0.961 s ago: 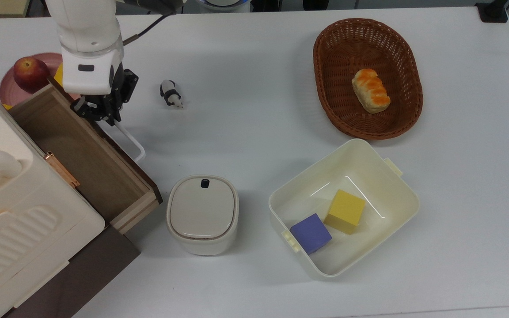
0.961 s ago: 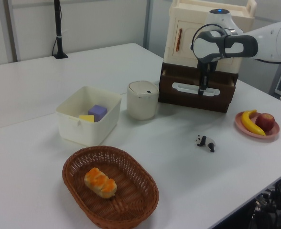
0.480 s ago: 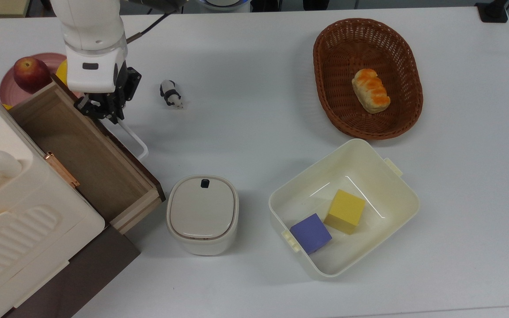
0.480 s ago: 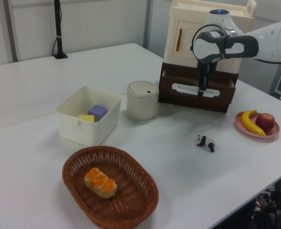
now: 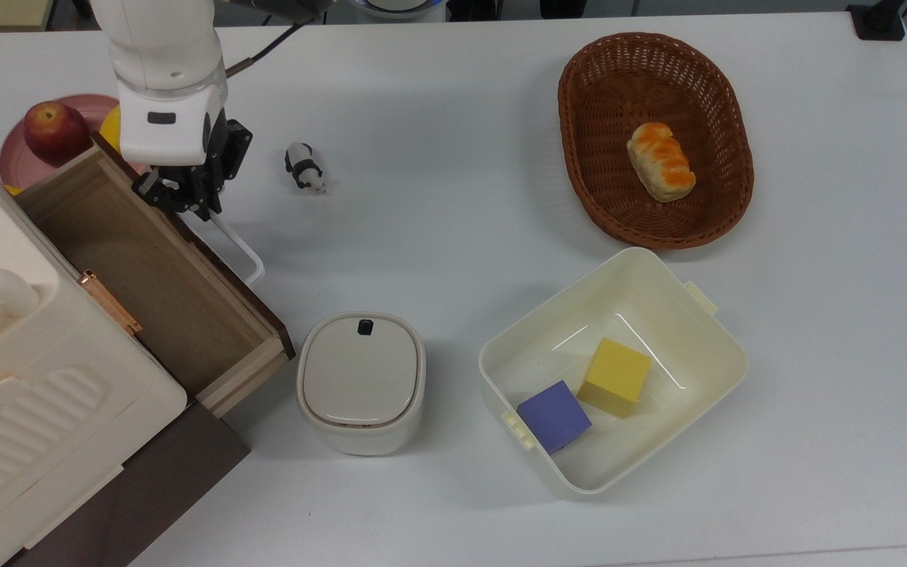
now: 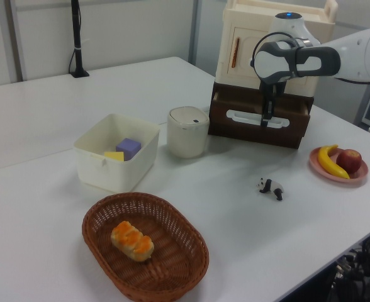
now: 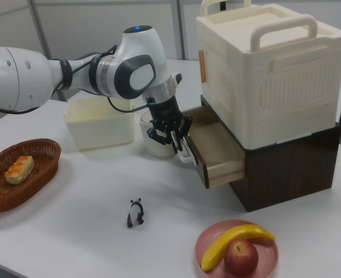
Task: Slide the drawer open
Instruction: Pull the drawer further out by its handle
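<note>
The drawer stands pulled well out of the dark brown cabinet, its tan wood inside bare. Its dark front panel carries a white loop handle. My gripper points down at the handle's upper end in the top view and is shut on it. In the left view the gripper hangs in front of the drawer's front, right of the handle's middle. The right view has the gripper pinching the handle at the open drawer.
A cream case sits on the cabinet. A lidded cream pot stands close to the drawer's corner. Nearby are a panda figurine, a pink plate with fruit, a cream bin with two cubes, and a wicker basket with bread.
Over the last second the gripper moved slightly to the top view's right with the handle, and the drawer slid a little further out. In the last half second almost nothing moved.
</note>
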Tool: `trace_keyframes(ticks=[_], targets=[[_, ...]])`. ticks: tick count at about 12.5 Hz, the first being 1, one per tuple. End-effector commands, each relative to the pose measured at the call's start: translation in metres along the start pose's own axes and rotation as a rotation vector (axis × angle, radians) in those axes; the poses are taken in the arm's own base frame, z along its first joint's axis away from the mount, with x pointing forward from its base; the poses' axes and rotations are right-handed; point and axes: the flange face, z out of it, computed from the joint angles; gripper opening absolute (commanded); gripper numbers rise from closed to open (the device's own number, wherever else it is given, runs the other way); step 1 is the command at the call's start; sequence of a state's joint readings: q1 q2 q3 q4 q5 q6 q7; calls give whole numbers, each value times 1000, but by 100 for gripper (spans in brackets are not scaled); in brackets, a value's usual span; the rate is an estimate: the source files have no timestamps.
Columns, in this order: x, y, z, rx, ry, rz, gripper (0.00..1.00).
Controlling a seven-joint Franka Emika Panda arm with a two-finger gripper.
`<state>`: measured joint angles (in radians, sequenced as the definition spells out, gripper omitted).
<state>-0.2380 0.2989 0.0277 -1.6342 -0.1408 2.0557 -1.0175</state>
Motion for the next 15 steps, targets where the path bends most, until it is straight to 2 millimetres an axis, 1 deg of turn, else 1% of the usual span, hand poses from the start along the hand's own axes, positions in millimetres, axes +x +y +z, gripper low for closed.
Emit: trace_keyframes(ticks=[1, 3, 9, 10, 12, 13, 15], targets=[[18, -29, -3, 30, -10, -48, 29], [18, -28, -4, 28, -7, -40, 33], [21, -28, -10, 25, -3, -3, 34], [20, -26, -15, 16, 2, 7, 33], [16, -22, -16, 12, 3, 18, 27], [15, -21, -16, 12, 2, 18, 22], [15, -17, -22, 2, 10, 27, 21]])
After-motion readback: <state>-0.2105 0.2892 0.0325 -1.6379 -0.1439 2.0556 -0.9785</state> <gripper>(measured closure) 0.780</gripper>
